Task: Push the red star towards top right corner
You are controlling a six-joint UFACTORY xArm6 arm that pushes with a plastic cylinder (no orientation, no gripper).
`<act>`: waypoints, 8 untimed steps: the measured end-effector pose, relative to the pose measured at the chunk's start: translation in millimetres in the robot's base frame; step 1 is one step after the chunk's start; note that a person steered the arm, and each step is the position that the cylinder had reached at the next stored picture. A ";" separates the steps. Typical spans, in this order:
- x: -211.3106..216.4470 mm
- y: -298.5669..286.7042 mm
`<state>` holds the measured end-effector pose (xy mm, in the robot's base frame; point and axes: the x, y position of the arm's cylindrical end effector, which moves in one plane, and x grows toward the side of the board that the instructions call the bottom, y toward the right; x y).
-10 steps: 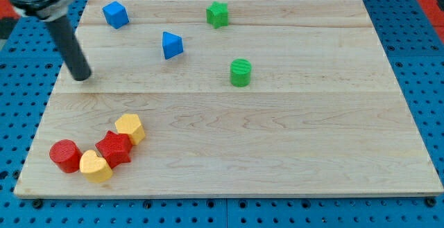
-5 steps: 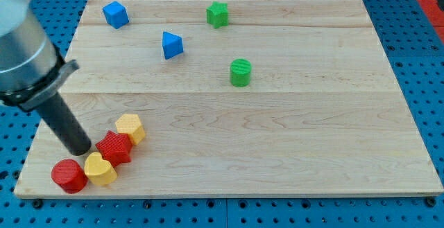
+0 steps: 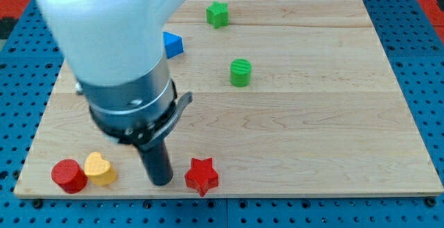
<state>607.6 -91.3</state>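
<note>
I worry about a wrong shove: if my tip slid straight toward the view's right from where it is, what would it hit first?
My tip would likely meet the red star first; it sits just right of the tip, near the bottom edge. Exact alignment in depth is hard to judge.

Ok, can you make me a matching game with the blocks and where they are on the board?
Things:
1. red star
2. green star
3. yellow heart
4. green cylinder

Places:
A. near the view's top edge
B. just to the view's right of my tip
C. about the middle of the board
D. touching the red cylinder, to the view's left of my tip

Pairs: 1-B, 2-A, 3-D, 4-C
</note>
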 end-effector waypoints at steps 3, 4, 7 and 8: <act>1.8 110.9; -3.1 193.5; -9.6 204.2; -8.2 207.0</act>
<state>599.5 115.6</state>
